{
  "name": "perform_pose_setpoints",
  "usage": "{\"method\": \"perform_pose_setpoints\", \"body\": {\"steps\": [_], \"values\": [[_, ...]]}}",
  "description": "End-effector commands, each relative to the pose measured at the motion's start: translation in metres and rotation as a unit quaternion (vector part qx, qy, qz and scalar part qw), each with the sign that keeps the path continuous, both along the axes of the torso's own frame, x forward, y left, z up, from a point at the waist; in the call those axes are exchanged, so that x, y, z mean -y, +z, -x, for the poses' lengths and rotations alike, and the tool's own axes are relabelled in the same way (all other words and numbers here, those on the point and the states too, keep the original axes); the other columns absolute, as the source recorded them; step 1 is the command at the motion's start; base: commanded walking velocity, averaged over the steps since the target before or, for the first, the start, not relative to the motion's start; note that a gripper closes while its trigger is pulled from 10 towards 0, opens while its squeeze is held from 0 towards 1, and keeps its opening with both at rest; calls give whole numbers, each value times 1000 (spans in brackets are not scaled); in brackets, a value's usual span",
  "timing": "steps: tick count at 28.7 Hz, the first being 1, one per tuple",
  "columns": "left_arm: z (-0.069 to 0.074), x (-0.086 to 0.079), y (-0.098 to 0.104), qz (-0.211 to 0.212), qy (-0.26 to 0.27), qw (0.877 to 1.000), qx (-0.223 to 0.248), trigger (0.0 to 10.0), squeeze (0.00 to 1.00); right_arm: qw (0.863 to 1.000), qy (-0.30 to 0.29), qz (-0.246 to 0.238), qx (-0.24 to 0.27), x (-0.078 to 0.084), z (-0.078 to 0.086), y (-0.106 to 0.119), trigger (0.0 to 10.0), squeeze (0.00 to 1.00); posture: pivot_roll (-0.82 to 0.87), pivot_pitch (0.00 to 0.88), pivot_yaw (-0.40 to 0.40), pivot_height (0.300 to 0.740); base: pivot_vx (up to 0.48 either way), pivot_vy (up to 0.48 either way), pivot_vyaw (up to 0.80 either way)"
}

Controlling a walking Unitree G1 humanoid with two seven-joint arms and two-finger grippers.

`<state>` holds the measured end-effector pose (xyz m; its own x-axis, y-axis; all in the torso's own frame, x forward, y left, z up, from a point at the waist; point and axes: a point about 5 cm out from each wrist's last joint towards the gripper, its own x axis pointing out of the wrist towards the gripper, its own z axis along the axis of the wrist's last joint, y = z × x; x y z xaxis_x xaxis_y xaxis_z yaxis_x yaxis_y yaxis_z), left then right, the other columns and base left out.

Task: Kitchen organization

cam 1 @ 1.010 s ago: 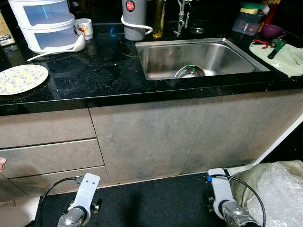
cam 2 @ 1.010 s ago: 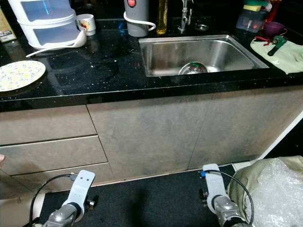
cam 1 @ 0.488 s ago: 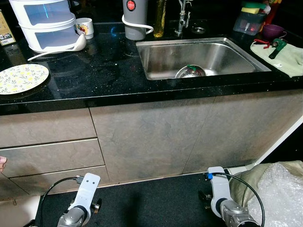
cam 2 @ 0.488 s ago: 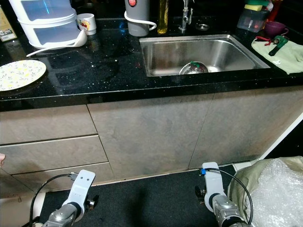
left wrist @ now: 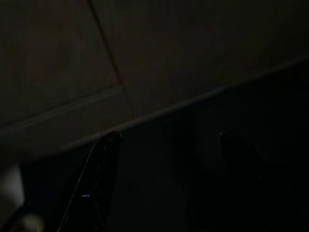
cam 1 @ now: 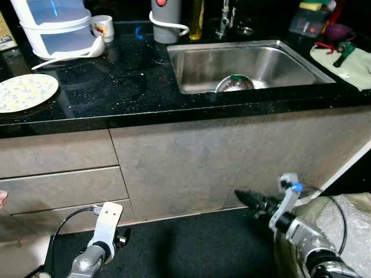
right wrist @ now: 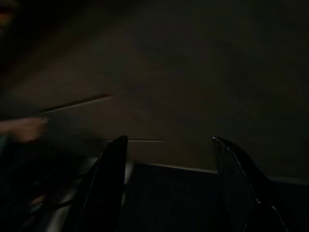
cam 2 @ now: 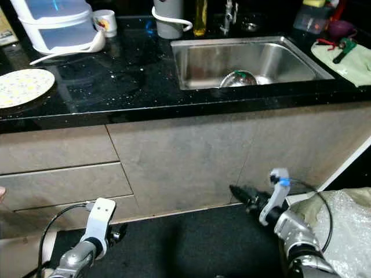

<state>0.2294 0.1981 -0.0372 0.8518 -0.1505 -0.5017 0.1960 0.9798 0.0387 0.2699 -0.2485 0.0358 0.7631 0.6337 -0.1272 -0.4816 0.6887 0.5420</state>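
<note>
Two grippers of ours sit low before the cabinet (cam 1: 185, 162), the left gripper (left wrist: 166, 183) hanging with fingers wide, the right gripper (right wrist: 169, 186) raised, fingers spread, pointing at the doors, and beyond on the counter (cam 1: 116, 87) lie a plate (cam 1: 26, 92) and a bowl (cam 1: 235, 84) in the sink (cam 1: 191, 63).

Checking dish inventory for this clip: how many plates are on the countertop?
1. A floral plate lies at the left end of the black countertop, in front of the white container. Others may be out of frame.
</note>
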Motion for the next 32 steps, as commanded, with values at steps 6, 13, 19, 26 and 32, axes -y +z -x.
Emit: {"method": "perform_pose_setpoints", "body": {"steps": [6, 13, 19, 26, 32], "values": [[-20, 3, 49, 63, -82, 985, 135, 10000, 0, 982, 164, -61, 75, -9, 9, 35, 10000, 0, 22, 57, -34, 740, 0, 0, 0], [-30, 28, 110, 115, -175, 951, 228, 10000, 0, 954, 203, -106, 192, -48, -5, 94, 10000, 0, 25, 63, -26, 740, 0, 0, 0], [-40, 51, 152, 109, -151, 934, 304, 10000, 0, 958, 35, -133, 252, -67, -54, 143, 10000, 0, 28, 66, -17, 740, 0, 0, 0], [-34, 65, 178, 93, -105, 933, 331, 10000, 0, 948, 24, -121, 292, -98, -58, 187, 10000, 0, 44, 70, -10, 740, 0, 0, 454], [-35, 47, 173, 43, -69, 945, 316, 10000, 0, 954, 18, -15, 300, -129, -67, 187, 10000, 0, 51, 71, -7, 740, 0, 0, 775]]}}
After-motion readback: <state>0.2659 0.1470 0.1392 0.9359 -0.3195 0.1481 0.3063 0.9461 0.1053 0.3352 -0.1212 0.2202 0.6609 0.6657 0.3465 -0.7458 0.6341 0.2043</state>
